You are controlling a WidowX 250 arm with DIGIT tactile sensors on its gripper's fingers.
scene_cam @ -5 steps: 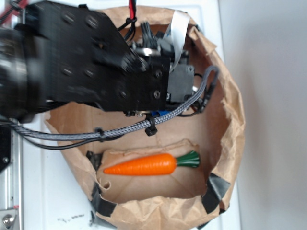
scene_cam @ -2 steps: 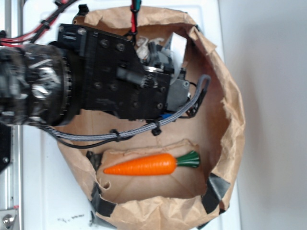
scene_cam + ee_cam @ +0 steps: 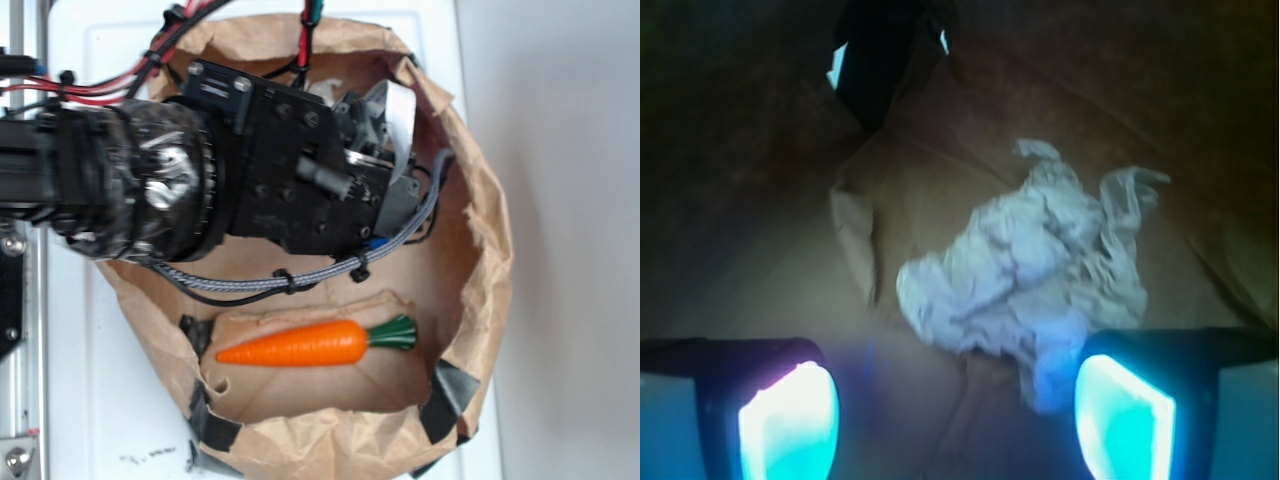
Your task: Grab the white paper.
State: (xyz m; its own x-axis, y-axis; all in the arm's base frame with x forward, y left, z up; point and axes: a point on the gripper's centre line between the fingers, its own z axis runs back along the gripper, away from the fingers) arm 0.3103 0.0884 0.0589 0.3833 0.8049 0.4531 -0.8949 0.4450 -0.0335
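Wrist view: end effector (image 3: 955, 420) fingers spread apart, empty, above the white paper (image 3: 1025, 285), which lies on the brown bag (image 3: 480, 250) floor, offset toward one finger. Approach step; next, judged: recentre, descend, close.

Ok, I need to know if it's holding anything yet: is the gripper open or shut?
Open. In the wrist view the gripper has both fingers wide apart, and the white paper lies on the brown bag ahead, ungrasped.
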